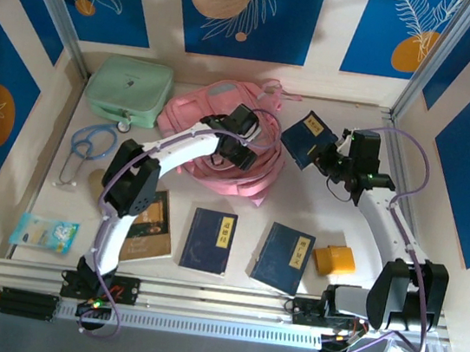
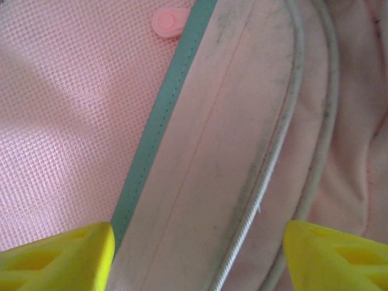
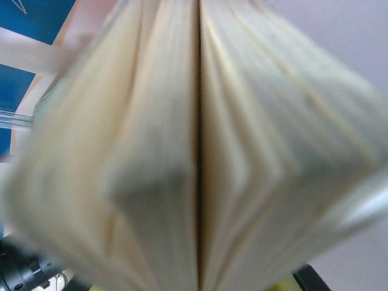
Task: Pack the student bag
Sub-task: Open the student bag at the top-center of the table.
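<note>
Near row: a tissue pack (image 1: 43,232), a brown book (image 1: 151,227), two blue books (image 1: 208,241) (image 1: 283,257) and a yellow box (image 1: 334,260) lie flat and apart on the tabletop (image 1: 317,214), probably laid out to be picked up singly.
Right end effector (image 1: 329,159): clamped narrow on a lifted book (image 1: 308,136), clear of the tabletop just right of the bag. Its fanned page edges face the wrist camera. It is likely poised for loading.
Left end effector (image 2: 200,254): jaws wide, straddling the bag's piped pink rim beside green-edged mesh lining. It probably aims to keep the mouth open, though any contact cannot be told.
Bag (image 1: 200,114): lies slumped in the middle far part of the tabletop. Its long axis seems to run from far left to near right, with the mouth apparently towards the lifted book.
Far left: a stethoscope (image 1: 91,143) lies near a green case (image 1: 129,89), which sits just beside the bag.
</note>
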Action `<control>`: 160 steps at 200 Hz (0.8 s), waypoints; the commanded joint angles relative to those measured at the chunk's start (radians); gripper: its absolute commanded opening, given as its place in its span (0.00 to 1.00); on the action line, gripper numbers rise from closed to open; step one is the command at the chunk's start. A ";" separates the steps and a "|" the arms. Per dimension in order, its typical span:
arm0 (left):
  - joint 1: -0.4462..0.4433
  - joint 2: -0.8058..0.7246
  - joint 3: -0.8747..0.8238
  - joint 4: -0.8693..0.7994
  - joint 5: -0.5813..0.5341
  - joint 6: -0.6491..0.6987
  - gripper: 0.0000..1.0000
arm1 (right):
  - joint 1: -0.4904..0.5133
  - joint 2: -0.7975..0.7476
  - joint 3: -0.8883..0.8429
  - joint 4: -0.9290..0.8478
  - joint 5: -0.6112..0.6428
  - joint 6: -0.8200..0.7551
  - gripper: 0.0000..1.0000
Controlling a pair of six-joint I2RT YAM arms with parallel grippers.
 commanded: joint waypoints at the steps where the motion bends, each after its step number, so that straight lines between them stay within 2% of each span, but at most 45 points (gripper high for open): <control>1: -0.013 0.065 0.080 -0.113 -0.055 0.029 0.69 | -0.008 -0.027 -0.015 0.030 0.007 0.009 0.00; 75: -0.014 0.134 0.163 -0.164 -0.109 0.042 0.59 | -0.009 -0.019 -0.023 0.036 0.004 0.029 0.00; 101: -0.014 0.155 0.199 -0.187 -0.141 0.033 0.49 | -0.009 -0.023 -0.025 0.033 0.007 0.030 0.00; 134: -0.014 0.101 0.178 -0.165 -0.131 0.016 0.35 | -0.015 -0.054 -0.024 0.018 0.039 0.014 0.00; 160: -0.014 0.048 0.164 -0.143 -0.118 0.008 0.18 | -0.029 -0.086 -0.025 0.013 0.058 0.014 0.00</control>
